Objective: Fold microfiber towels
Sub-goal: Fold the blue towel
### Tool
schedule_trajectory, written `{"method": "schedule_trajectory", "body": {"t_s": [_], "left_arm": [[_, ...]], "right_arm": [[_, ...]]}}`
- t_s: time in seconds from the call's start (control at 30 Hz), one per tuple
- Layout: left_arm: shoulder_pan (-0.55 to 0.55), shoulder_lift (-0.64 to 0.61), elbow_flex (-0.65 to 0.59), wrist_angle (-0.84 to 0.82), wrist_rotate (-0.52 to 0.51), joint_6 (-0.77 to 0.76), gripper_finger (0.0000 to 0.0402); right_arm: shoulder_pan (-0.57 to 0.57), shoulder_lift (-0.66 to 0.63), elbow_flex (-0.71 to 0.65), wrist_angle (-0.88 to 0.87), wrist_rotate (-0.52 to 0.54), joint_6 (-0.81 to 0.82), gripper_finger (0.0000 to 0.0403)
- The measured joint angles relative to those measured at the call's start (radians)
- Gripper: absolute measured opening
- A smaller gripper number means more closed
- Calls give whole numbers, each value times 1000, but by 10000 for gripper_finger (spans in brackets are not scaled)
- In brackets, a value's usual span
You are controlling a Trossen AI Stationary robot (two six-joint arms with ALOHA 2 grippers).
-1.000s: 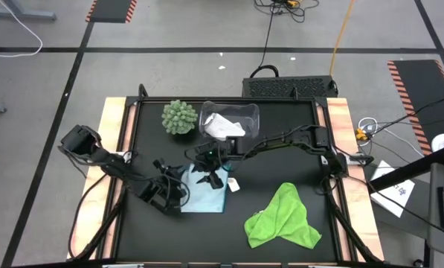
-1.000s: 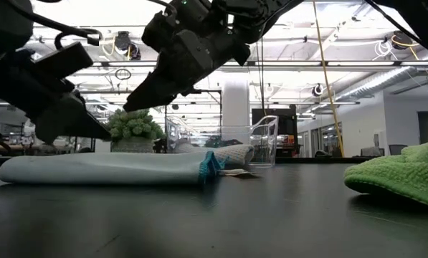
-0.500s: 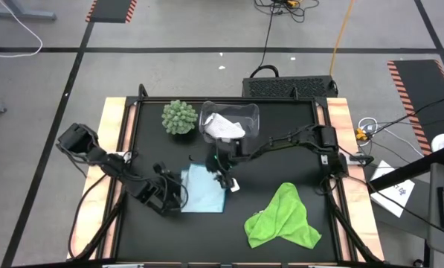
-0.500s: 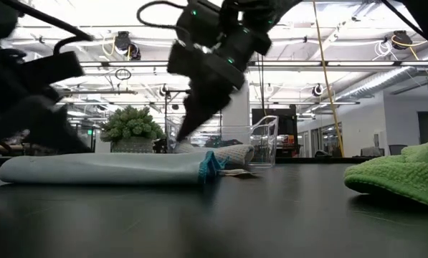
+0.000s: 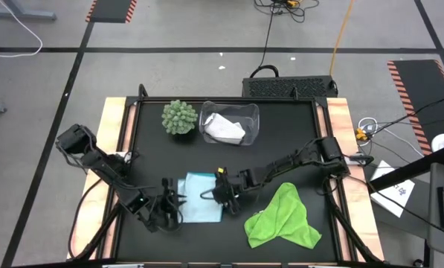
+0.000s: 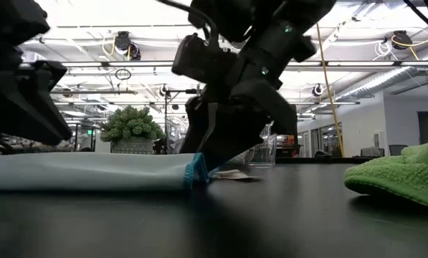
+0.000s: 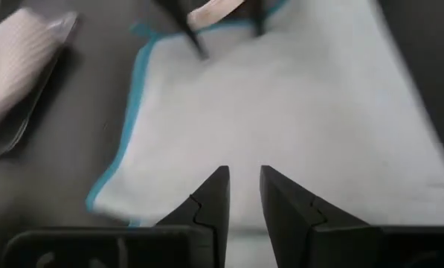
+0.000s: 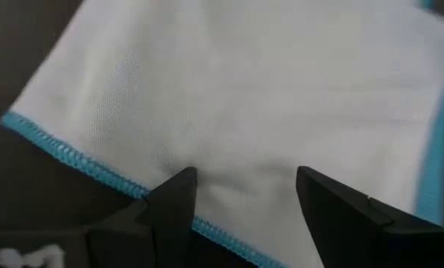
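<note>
The light blue towel lies flat on the black table, a folded rectangle with a teal seam. Its white tag sticks out at the right end. My left gripper is at the towel's left edge, its fingers narrowly apart above the cloth. My right gripper stands wide open over the towel's right edge, fingertips low. The lime green towel lies crumpled at the near right. The white towel lies in the clear bin. My left gripper is over the light blue towel's left edge, holding nothing, coming from the table's left and slanting down. The towel stays flat on the table. My right gripper's fingertips reach down to the towel's right end; I cannot tell whether they touch it.
A clear plastic bin stands at the far middle. A round green spiky plant is to its left. Bare black table lies between the blue and green towels and along the near edge.
My right gripper has gone down and toward the table's near edge, from the towel's far part to its right edge, staying open. My left gripper has moved toward the near edge and rolled. The light blue towel has slid flat toward the near edge.
</note>
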Motion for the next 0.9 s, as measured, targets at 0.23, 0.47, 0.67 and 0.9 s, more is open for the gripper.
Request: {"method": "schedule_trajectory", "body": {"t_s": [0.23,0.47,0.67,0.9], "left_arm": [[-70,8,0,167,119,39,81],[-139,8,49,167,143,-70,82],[-142,8,57,167,275,-161,87],[-141,9,57,168,310,-184,138]], "right_arm": [[35,0,0,1,90,19,226],[4,0,-27,40,81,39,226],[-25,-2,-79,101,62,74,226],[-35,0,-114,227,-43,72,226]]}}
